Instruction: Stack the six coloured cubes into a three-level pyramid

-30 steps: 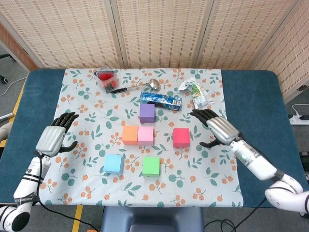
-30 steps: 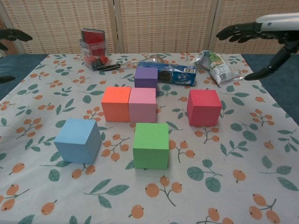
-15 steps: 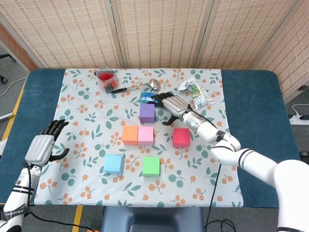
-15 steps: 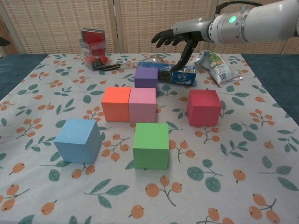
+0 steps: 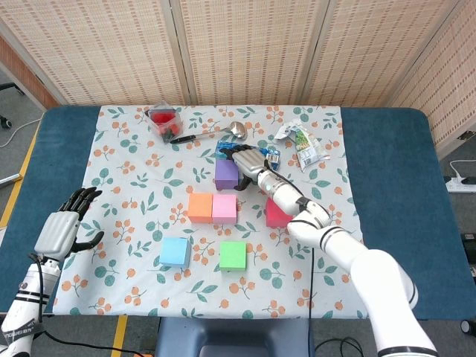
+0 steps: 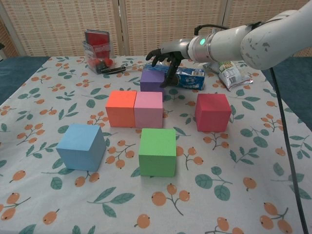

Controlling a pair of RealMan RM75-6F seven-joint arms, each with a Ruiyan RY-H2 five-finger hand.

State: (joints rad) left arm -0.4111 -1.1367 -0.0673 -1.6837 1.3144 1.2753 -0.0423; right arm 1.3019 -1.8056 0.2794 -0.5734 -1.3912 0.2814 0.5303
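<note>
Six matte cubes sit flat and unstacked on the floral cloth (image 5: 134, 160): blue cube (image 5: 174, 252) front left, orange cube (image 5: 200, 207) touching pink cube (image 5: 224, 208), green cube (image 5: 233, 255) in front, purple cube (image 5: 226, 174) behind, red cube (image 6: 212, 112) to the right. Only the head view shows the left hand (image 5: 57, 230), fingers spread and holding nothing, over the cloth's left edge. The right hand (image 6: 164, 54) arches over the purple cube with fingers apart; whether it touches or grips, I cannot tell.

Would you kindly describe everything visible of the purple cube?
The matte purple cube sits flat and upright on the floral tablecloth, behind the touching orange and pink cubes and apart from them, in front of a blue biscuit packet. The right hand reaches over its top right edge, fingers spread; contact cannot be confirmed.
</note>
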